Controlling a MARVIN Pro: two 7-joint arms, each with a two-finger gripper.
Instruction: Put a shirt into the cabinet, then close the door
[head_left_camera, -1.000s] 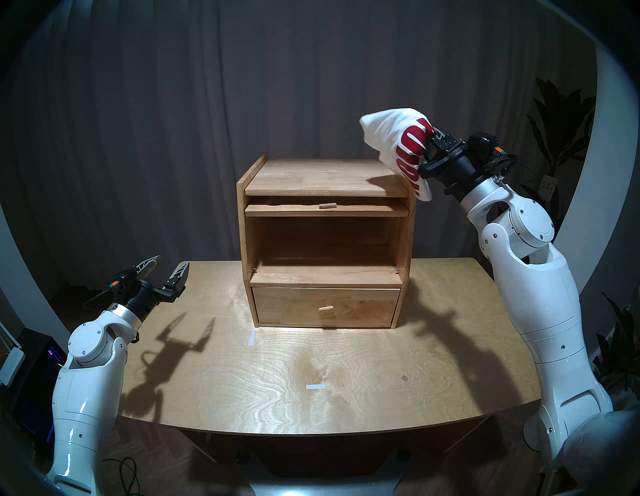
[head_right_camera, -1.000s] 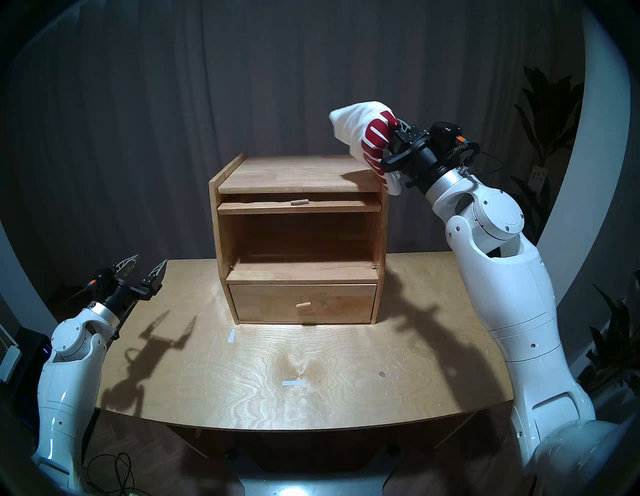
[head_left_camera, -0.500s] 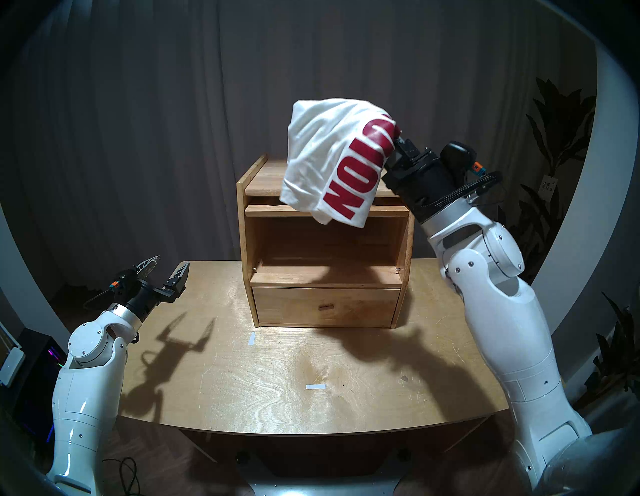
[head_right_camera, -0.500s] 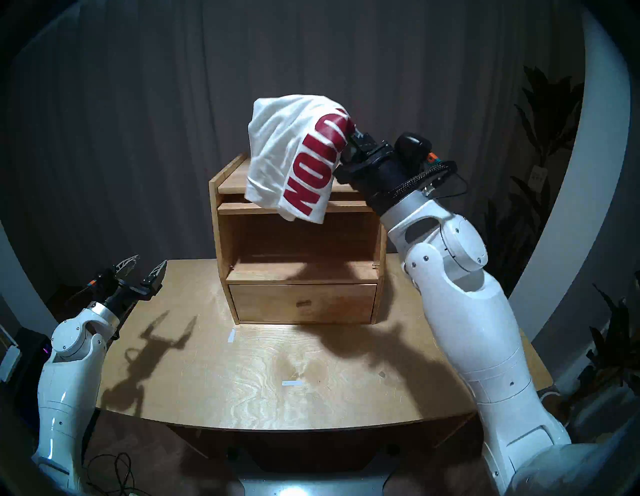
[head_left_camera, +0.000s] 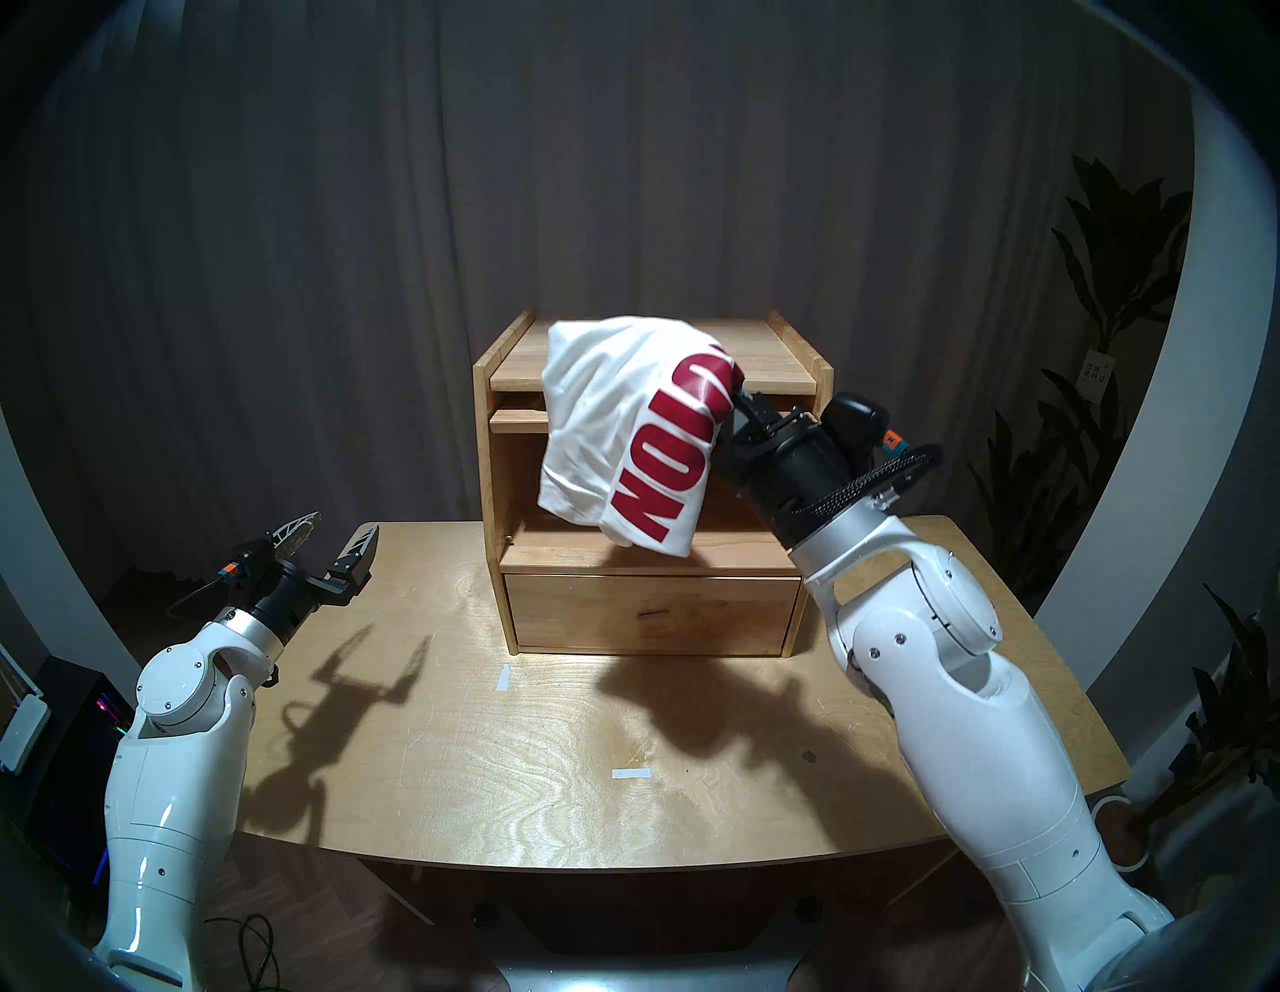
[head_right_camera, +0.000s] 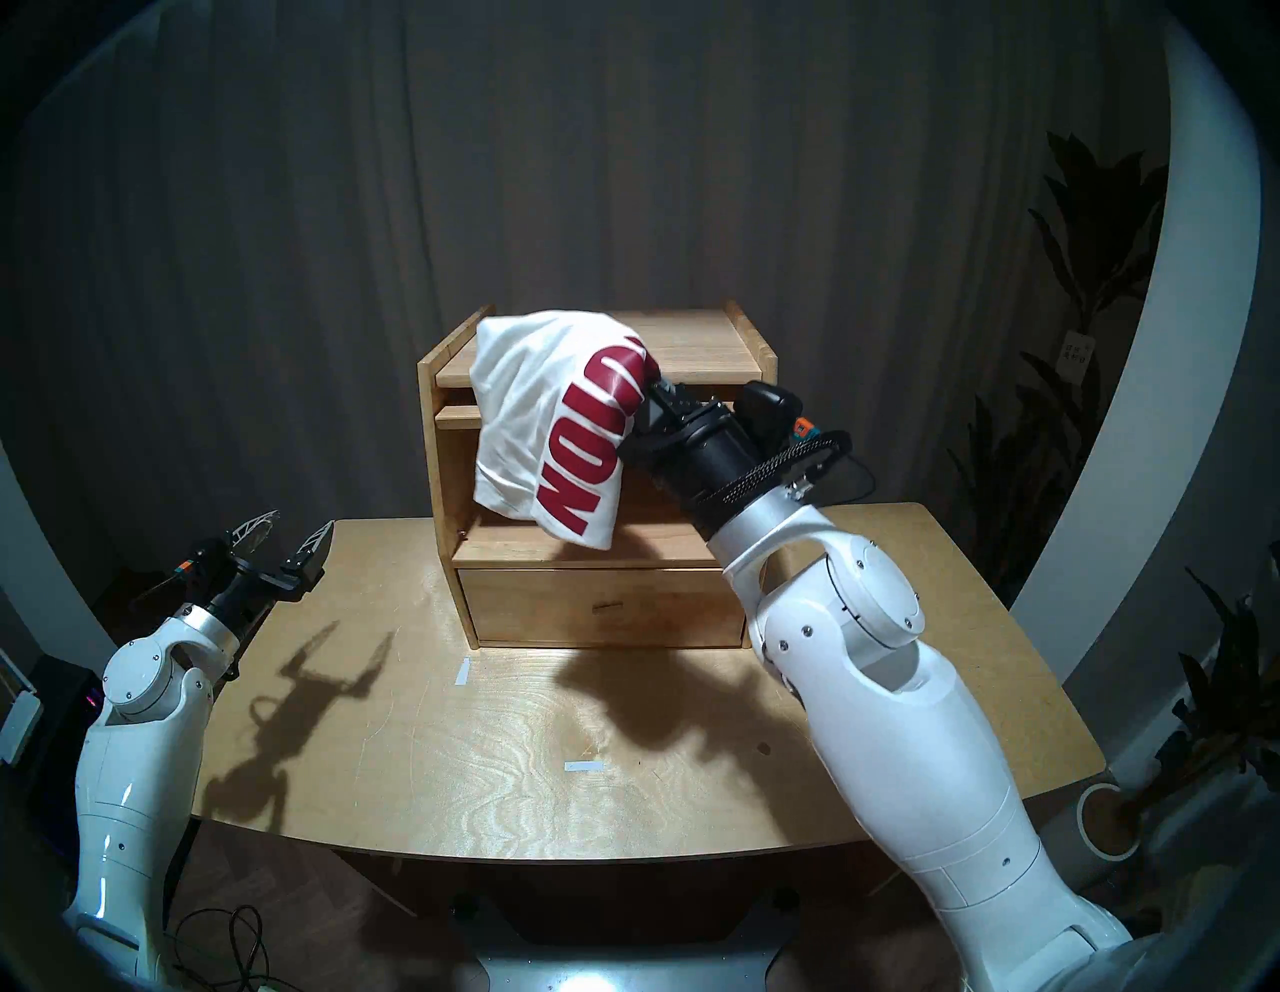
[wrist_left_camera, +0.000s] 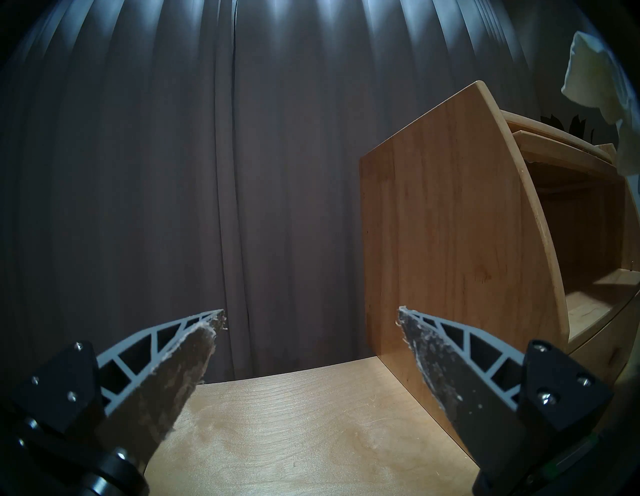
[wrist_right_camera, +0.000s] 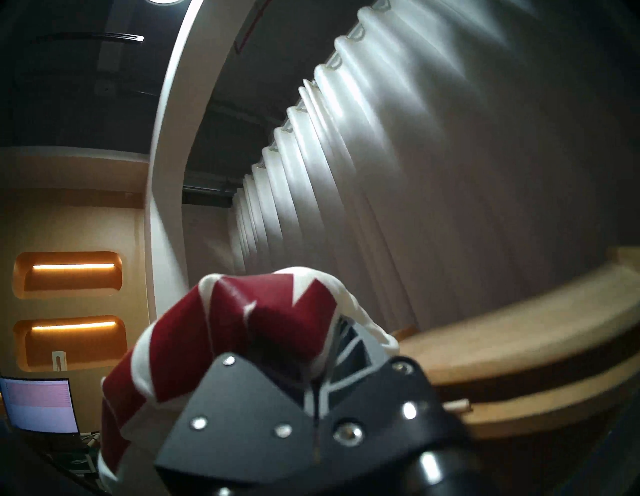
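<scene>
A: What is seen at the left of the table (head_left_camera: 485, 796)?

B: The left gripper (head_left_camera: 331, 540) is held above the table's left far corner, its fingers spread wide apart with nothing between them, well clear of the cabinet (head_left_camera: 495, 485).

A: And toward the middle?

B: The shirt (head_left_camera: 609, 429) is hung in front of the cabinet's open upper compartment, draped across its mouth, its lower hem just above the compartment floor. It is not yet inside. The door (head_left_camera: 516, 418) is seen only as an edge tucked under the top board.

A: How is the shirt held?

B: It is clamped at its right upper corner by the right gripper (head_left_camera: 735, 396), whose fingers are pressed together on the red-lettered cloth.

A: Which step is in hand?

B: The carrying-in, judged from this. Next, the cloth is to be pushed deep into the compartment and released, with no hem left over the sill where the door could be blocked.
</scene>
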